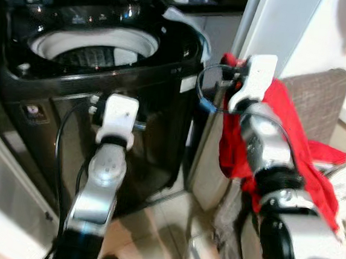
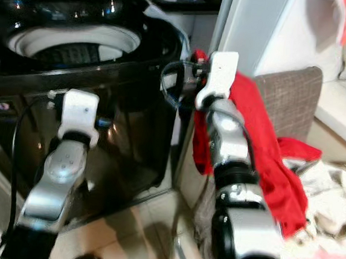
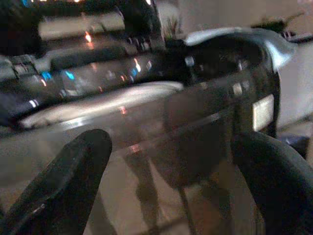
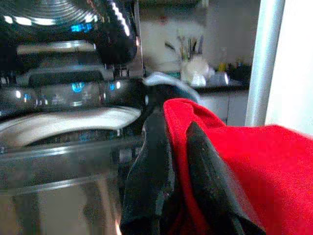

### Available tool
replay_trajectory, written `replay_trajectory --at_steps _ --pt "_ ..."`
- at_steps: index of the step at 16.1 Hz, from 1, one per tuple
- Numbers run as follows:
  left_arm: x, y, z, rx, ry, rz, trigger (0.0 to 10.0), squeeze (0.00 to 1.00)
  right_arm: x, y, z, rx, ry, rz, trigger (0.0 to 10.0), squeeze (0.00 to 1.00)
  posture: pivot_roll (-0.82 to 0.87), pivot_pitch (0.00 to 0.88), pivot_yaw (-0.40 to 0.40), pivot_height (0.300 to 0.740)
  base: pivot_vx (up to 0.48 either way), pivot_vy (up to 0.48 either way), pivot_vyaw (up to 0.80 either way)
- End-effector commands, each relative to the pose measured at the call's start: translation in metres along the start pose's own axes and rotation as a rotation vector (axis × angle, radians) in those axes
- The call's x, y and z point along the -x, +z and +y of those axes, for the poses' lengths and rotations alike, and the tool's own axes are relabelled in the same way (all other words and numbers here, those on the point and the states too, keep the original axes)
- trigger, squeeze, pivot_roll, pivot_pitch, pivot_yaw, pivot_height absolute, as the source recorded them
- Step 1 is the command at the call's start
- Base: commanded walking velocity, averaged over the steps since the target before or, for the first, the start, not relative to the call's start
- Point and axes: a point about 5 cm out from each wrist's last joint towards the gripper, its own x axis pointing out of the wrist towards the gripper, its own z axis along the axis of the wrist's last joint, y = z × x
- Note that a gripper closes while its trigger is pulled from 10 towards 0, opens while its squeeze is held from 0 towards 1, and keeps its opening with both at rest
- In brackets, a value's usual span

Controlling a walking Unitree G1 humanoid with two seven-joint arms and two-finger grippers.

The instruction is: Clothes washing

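Laundry loading, garment in transit.
Right gripper [image 4: 176,161] jaws clamp red cloth [image 1: 282,133]; held beside washing machine [image 1: 101,44]. Left gripper [image 3: 176,181] jaws apart.

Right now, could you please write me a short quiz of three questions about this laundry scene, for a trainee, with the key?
1. True or false: the lid of the washing machine is shut.
2. Which gripper holds the red garment? A) left gripper B) right gripper C) neither
3. Fill the blank: the fingers of the left gripper are ____ and hold nothing.

Key
1. False. The top is open and the white rim of the drum can be seen.
2. B. In the right wrist view the right gripper has the red cloth pinched between its black fingers, beside the machine.
3. Open. In its wrist view they stand apart, facing the dark front of the machine.
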Motion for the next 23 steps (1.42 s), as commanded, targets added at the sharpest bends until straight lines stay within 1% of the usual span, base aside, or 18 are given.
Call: replay_trajectory --at_steps 1,2,3,4,7,8,11,13,14,15,17,19,20,22,23 --pt "0.001 0.004 -0.001 0.013 0.012 -0.009 10.0 0.0 0.004 -0.009 0.003 0.007 0.028 0.029 0.0 0.0 0.07 0.036 -0.071 0.74 0.0 -0.472 0.0" --pt "0.001 0.004 -0.001 0.012 0.017 -0.005 10.0 0.0 0.004 -0.011 0.005 0.005 0.035 0.036 0.0 0.0 0.07 0.036 -0.071 0.74 0.0 -0.472 0.0" --pt "0.0 0.0 0.0 0.014 0.061 0.033 10.0 0.0 0.005 -0.014 0.007 -0.003 0.051 0.048 0.0 0.0 0.08 0.034 -0.079 0.74 0.0 0.0 0.0" --pt "0.0 0.0 0.0 0.026 0.065 0.038 10.0 0.0 0.004 -0.015 0.008 -0.001 0.057 0.052 0.0 0.0 0.08 0.033 -0.082 0.74 0.0 0.0 0.0" --pt "0.0 0.002 0.001 0.006 0.09 0.026 10.0 0.0 0.002 -0.016 0.01 0.009 0.081 0.066 0.0 0.0 0.09 0.028 -0.093 0.74 0.0 0.0 0.0" --pt "0.001 0.003 0.001 0.0 0.103 0.024 10.0 0.0 -0.001 -0.014 0.015 0.015 0.11 0.068 0.0 0.04 0.11 0.02 -0.102 0.74 0.0 0.0 0.0" --pt "0.0 0.003 0.003 -0.009 0.123 0.031 10.0 0.0 -0.003 -0.015 0.016 0.007 0.12 0.076 0.0 0.04 0.12 0.013 -0.11 0.74 0.0 0.0 0.0" --pt "0.001 0.003 0.005 -0.03 0.13 0.02 10.0 0.0 -0.003 -0.018 0.018 0.001 0.128 0.089 0.0 0.03 0.13 0.008 -0.118 0.74 0.0 0.0 0.0" --pt "0.001 0.001 0.007 -0.042 0.131 0.018 10.0 0.0 -0.003 -0.02 0.02 0.007 0.146 0.094 0.0 0.03 0.14 0.002 -0.124 0.74 0.0 0.0 0.0" --pt "0.0 -0.001 0.011 -0.054 0.139 0.017 10.0 0.0 -0.002 -0.021 0.021 0.005 0.15 0.085 0.0 0.0 0.15 0.0 -0.125 0.74 0.0 0.0 0.0" --pt "-0.003 -0.001 0.017 -0.057 0.161 0.011 10.0 0.0 0.0 -0.025 0.017 0.001 0.12 0.098 0.0 0.0 0.15 0.0 -0.127 0.74 0.0 0.0 0.0" --pt "-0.005 -0.001 0.013 -0.053 0.148 0.013 10.0 0.0 0.004 -0.029 0.017 0.02 0.129 0.101 0.0 0.0 0.12 0.019 -0.112 0.74 0.0 0.0 0.63" --pt "-0.004 -0.003 0.009 -0.068 0.135 0.019 10.0 0.0 0.006 -0.032 0.017 0.021 0.132 0.105 0.0 0.0 0.11 0.022 -0.103 0.74 0.0 0.0 0.61" --pt "-0.001 -0.01 0.011 -0.048 0.126 0.047 10.0 0.0 0.009 -0.035 0.015 -0.004 0.122 0.108 0.0 0.0 0.08 0.025 -0.087 0.74 0.0 0.0 0.58" --pt "0.001 -0.018 0.016 -0.047 0.132 0.072 10.0 0.0 0.01 -0.035 0.016 -0.013 0.121 0.101 0.0 0.0 0.08 0.014 -0.086 0.74 0.0 0.0 0.56"
